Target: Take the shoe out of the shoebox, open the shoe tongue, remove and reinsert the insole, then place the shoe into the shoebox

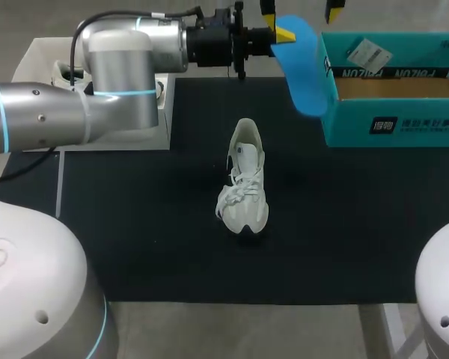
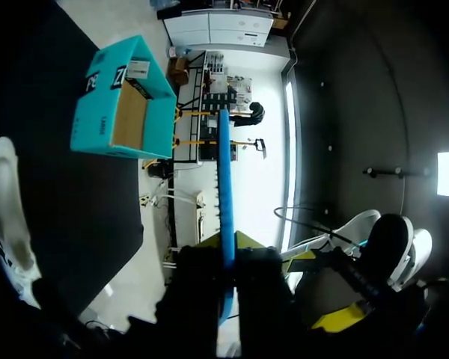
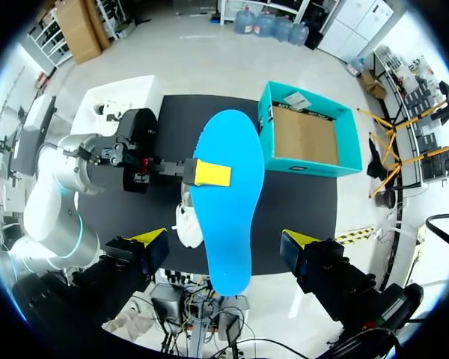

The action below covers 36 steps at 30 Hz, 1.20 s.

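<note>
- The blue insole [image 1: 303, 71] is out of the shoe and in the air, at about 1 o'clock from the shoe in the head view, just beside the shoebox's near corner.
- The left tool [image 1: 284, 34] is clenched on the insole. The right wrist view shows one yellow pad flat on its face near the middle, and the left wrist view shows it edge-on between the fingers.
- The right tool [image 3: 224, 239] is released, its tips spread wide to either side of the insole and touching nothing.
- The white shoe [image 1: 245, 183] stands upright on the table [image 1: 135, 224], heel opening toward 12 o'clock, laces loose.
- The open shoebox [image 1: 393, 123] sits at about 2 o'clock from the shoe.
- Lifting the insole away from the shoe looks to be the step in hand. Reinsertion would likely go best toe-first into the opening, at a shallow angle, with the right tool steadying the shoe.
</note>
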Motion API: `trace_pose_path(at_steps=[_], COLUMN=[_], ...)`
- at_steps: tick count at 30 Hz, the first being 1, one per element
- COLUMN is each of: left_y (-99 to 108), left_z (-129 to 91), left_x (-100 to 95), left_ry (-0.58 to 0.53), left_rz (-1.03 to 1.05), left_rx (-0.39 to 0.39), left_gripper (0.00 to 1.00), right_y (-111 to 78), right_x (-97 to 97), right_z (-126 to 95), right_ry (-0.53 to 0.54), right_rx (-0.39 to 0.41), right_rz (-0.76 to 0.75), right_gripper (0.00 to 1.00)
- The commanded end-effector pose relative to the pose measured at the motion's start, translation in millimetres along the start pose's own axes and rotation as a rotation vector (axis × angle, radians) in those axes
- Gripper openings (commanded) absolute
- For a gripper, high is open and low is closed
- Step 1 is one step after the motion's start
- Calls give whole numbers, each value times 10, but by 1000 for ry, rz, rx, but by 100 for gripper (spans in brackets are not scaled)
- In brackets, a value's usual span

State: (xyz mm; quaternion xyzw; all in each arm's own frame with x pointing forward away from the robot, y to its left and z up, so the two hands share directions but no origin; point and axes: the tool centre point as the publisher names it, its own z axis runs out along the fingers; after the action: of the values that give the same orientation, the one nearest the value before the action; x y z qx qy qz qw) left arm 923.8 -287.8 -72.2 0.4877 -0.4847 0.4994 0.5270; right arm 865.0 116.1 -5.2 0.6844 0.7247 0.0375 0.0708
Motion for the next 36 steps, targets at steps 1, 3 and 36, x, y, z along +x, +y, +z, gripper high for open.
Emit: trace_pose_path(at_steps=[1, 3, 36], left_y=[37, 22, -126], left_z=[-57, -98, -397], left_x=[-1, -2, 80], left_ry=[-3, -2, 20], left_rz=[7, 10, 104], left_rx=[17, 24, 21], left_gripper=[0, 0, 0], right_y=[-1, -1, -139], right_x=[-6, -6, -617], right_z=[1, 1, 488], right_ry=[1, 1, 1295], right_rx=[0, 0, -370], right_rz=[0, 0, 29], right_gripper=[100, 100, 100])
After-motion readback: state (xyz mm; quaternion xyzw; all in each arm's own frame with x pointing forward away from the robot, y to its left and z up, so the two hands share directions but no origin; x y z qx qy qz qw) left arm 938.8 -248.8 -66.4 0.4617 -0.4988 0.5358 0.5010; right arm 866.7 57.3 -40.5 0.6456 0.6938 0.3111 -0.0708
